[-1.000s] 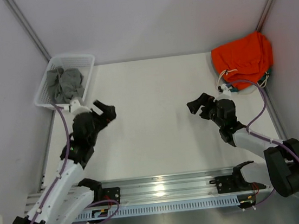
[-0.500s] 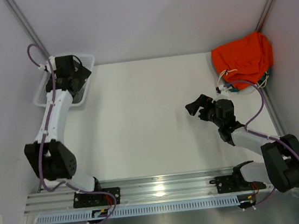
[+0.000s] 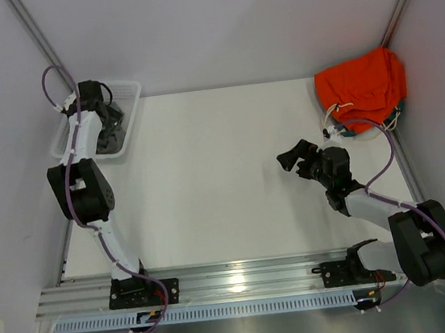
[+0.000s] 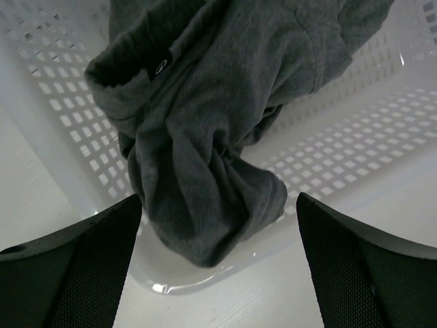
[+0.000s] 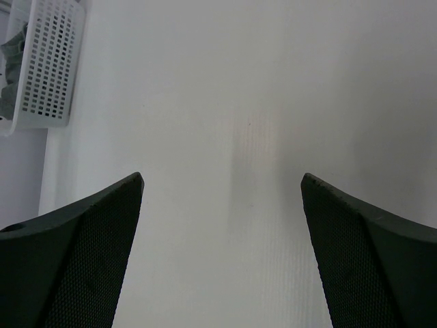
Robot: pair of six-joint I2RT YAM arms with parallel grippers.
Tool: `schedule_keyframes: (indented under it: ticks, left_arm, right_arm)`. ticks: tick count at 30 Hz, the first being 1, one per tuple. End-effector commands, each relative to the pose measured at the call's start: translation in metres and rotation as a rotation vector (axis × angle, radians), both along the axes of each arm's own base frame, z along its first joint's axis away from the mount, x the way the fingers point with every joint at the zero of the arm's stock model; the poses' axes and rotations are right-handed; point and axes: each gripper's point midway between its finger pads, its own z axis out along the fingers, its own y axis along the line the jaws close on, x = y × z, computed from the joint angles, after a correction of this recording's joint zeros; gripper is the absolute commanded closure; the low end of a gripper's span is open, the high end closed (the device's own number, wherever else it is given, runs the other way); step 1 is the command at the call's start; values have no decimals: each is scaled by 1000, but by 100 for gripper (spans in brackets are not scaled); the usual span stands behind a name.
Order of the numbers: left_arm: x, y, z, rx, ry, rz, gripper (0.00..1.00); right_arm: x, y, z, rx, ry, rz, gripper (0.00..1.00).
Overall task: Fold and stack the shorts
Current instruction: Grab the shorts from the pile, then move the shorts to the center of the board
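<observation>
The grey shorts point(image 4: 205, 116) lie crumpled in a white perforated basket point(image 4: 382, 116) at the table's far left corner; in the top view the shorts point(image 3: 109, 130) show under my left arm. A small dark tag point(image 4: 162, 67) shows on one hem. My left gripper point(image 4: 218, 273) is open, its jaws wide apart just above the bundle, holding nothing. In the top view the left gripper point(image 3: 108, 118) hangs over the basket point(image 3: 129, 92). My right gripper point(image 3: 293, 158) is open and empty above the bare table at mid right; its wrist view shows the gripper point(image 5: 222, 246) over white table.
A bright orange garment point(image 3: 360, 84) with a white drawstring lies at the far right corner. The basket also shows in the right wrist view point(image 5: 48, 68). Walls close in the table on the left, back and right. An aluminium rail point(image 3: 245, 281) runs along the near edge.
My left arm swung from the table's left middle up and back over the basket, then lowered the open gripper onto the shorts. The right arm has barely moved.
</observation>
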Motion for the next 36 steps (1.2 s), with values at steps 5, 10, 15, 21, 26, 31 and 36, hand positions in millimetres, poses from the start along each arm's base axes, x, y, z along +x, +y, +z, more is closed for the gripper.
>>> schedule_keyframes:
  ticks: [5, 10, 15, 21, 26, 31, 36]
  left_arm:
    - [24, 17, -15, 11, -15, 10, 11]
    - [41, 8, -34, -65, -36, -58, 43]
    - [39, 0, -24, -99, -87, -65, 100]
    - [46, -1, 157, 91, -404, -115, 100]
    - [0, -43, 326, 250, -697, -197, 99]
    - [-67, -101, 409, 449, -868, -282, 99]
    - [-125, -145, 410, 281, -959, -437, 99]
  right_arm:
    - [11, -3, 23, 16, -63, -15, 2]
    - [11, -6, 23, 5, -65, -27, 2]
    - [11, -8, 22, 1, -60, -29, 2]
    - [12, -8, 22, 4, -59, -28, 3]
    - [12, -9, 22, -4, -61, -25, 3]
    - [12, -11, 26, -4, -69, -33, 3]
    - [9, -13, 34, -4, -101, -37, 2]
